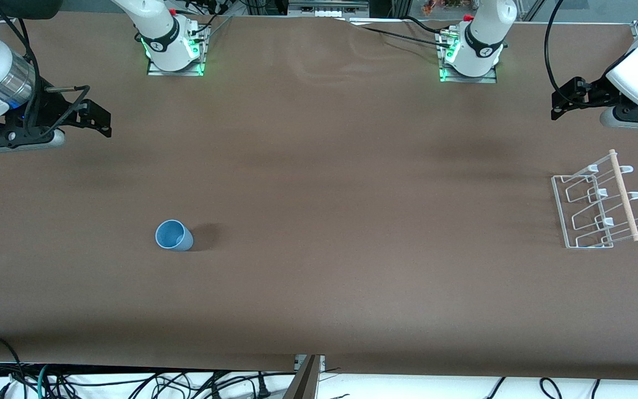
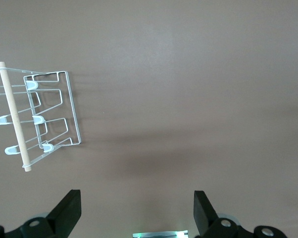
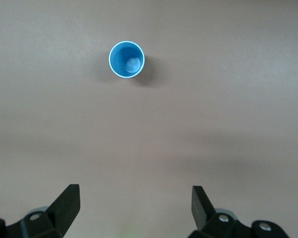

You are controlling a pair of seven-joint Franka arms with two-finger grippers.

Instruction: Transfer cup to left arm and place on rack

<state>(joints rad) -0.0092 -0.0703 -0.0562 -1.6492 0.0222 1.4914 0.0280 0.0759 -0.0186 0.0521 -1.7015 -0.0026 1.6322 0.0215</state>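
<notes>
A small light-blue plastic cup (image 1: 174, 235) stands upright on the brown surface (image 1: 319, 277), well apart from the white wire rack (image 1: 596, 208). Both grippers, right (image 3: 134, 208) and left (image 2: 136, 210), are held high with fingers spread. The cup's sides should be squarely straddled.

A robotics lab: two arm bases (image 1: 172, 47) bolted to a brown-covered table (image 1: 319, 288), loose cables (image 1: 130, 385) below
</notes>
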